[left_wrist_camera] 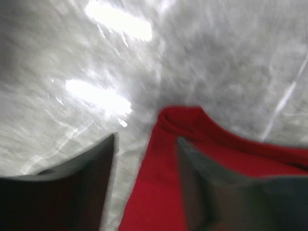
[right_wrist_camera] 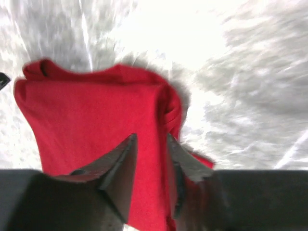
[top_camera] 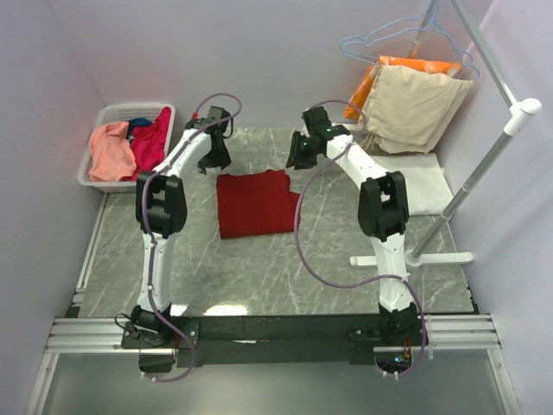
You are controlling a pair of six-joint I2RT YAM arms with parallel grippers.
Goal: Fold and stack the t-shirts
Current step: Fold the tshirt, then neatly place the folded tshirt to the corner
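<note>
A dark red t-shirt (top_camera: 257, 203) lies folded into a rough square in the middle of the marble table. My left gripper (top_camera: 218, 160) hovers over its far left corner and my right gripper (top_camera: 300, 158) over its far right corner. In the left wrist view the left gripper (left_wrist_camera: 147, 140) is open, with the red shirt's edge (left_wrist_camera: 159, 192) lying below the gap. The right gripper (right_wrist_camera: 151, 137) is open too, above the shirt's folded right edge (right_wrist_camera: 96, 115). A cream-white t-shirt (top_camera: 423, 186) lies flat at the right. Salmon-pink (top_camera: 111, 151), magenta (top_camera: 151, 143) and blue (top_camera: 138, 128) shirts sit in a basket.
The white basket (top_camera: 138, 107) stands at the back left, on the table's corner. Beige (top_camera: 410, 108) and orange (top_camera: 415, 65) garments hang on wire hangers at the back right. A white rack pole (top_camera: 471, 186) slants down to a foot (top_camera: 415, 259) on the table's right side.
</note>
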